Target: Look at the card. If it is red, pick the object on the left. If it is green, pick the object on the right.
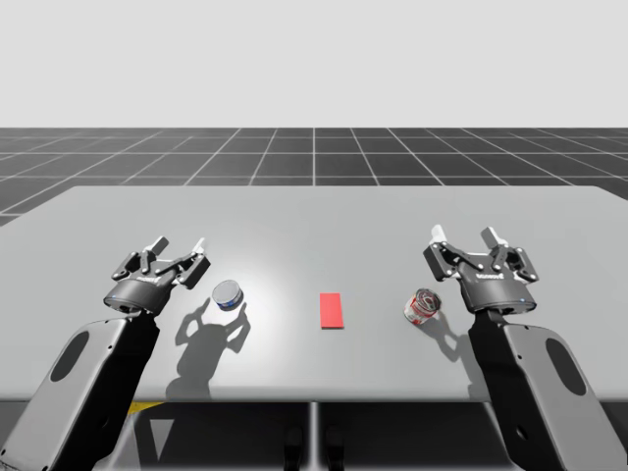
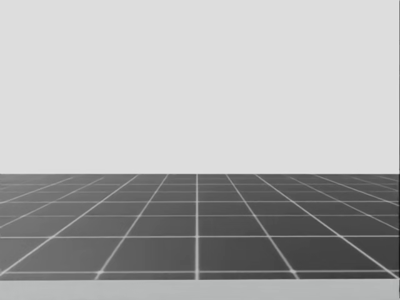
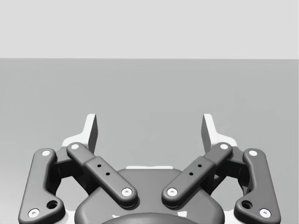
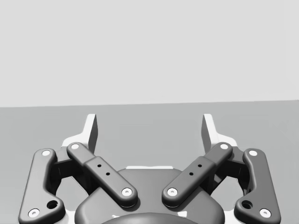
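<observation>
Nothing's actually done yet. The card (image 1: 333, 310) in the middle of the desk (image 1: 314, 221) is red, so we want the blue can (image 1: 229, 294) left of the card, and it's sitting there untouched. Our left jaws are spread wide and empty, just beside that can on the side away from the card. Right jaws are wide open and empty too, by the red can (image 1: 423, 306) right of the card. Can't tell what's inside either can.
</observation>
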`<state>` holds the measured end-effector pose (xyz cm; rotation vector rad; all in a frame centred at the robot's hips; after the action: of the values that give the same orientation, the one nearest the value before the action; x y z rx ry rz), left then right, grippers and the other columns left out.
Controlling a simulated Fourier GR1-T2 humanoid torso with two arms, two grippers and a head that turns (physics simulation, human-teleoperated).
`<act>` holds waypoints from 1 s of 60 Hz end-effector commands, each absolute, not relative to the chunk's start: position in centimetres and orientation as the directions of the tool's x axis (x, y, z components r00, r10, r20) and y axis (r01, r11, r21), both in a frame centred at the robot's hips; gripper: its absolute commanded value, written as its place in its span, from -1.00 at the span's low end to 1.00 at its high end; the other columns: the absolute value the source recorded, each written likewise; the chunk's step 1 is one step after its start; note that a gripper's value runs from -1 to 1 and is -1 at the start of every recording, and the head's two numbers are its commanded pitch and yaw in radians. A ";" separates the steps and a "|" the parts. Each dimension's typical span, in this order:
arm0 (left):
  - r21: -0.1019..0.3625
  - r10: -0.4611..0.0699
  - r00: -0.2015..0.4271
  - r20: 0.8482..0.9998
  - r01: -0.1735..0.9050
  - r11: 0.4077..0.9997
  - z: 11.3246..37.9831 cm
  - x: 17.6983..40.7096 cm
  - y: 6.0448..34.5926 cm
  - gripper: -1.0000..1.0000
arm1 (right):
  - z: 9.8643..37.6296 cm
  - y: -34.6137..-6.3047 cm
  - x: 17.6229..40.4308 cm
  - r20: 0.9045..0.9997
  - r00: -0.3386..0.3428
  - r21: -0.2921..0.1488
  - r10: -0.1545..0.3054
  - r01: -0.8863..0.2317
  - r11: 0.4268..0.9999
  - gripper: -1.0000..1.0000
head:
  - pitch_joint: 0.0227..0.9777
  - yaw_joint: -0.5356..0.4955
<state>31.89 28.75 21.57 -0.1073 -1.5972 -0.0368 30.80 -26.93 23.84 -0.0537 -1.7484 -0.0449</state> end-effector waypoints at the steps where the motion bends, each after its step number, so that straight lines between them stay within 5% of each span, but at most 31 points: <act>1: -0.042 0.045 -0.026 0.999 0.091 0.995 21.5 31.9 28.8 -1.00 | 23.8 -26.9 30.6 0.982 -0.188 0.003 0.022 0.131 0.991 -1.00 | -0.91 0.01; 7: -0.042 0.045 -0.027 0.999 0.091 0.995 21.6 31.9 28.8 -1.00 | 23.9 -27.0 30.7 0.983 -0.184 0.015 -0.001 0.076 0.997 -1.00 | -0.86 0.02; 15: -0.042 0.045 -0.027 0.999 0.091 0.995 21.6 31.9 28.8 -1.00 | 24.0 -27.1 30.9 0.989 -0.147 -0.016 0.029 0.089 0.996 -1.00 | -0.68 0.02; 19: -0.042 0.045 -0.027 0.999 0.091 0.995 21.6 31.9 28.8 -1.00 | 24.1 -27.1 30.9 0.991 -0.136 0.012 0.000 0.090 0.996 -1.00 | -0.59 0.02; 48: -0.027 0.030 -0.040 0.999 0.096 0.995 21.6 31.9 29.0 -1.00 | 24.2 -27.3 30.8 0.990 -0.141 0.011 -0.001 0.064 0.998 -1.00 | 0.46 -0.04; 60: -0.024 0.028 -0.041 0.999 0.098 0.995 21.6 32.0 29.0 -1.00 | 24.2 -27.2 30.8 0.990 -0.139 0.005 0.003 0.060 0.998 -1.00 | 0.73 -0.12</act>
<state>31.93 28.98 21.58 -0.0982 -1.6102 -0.0536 30.79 -27.26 24.22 -0.0472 -1.7096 -0.0543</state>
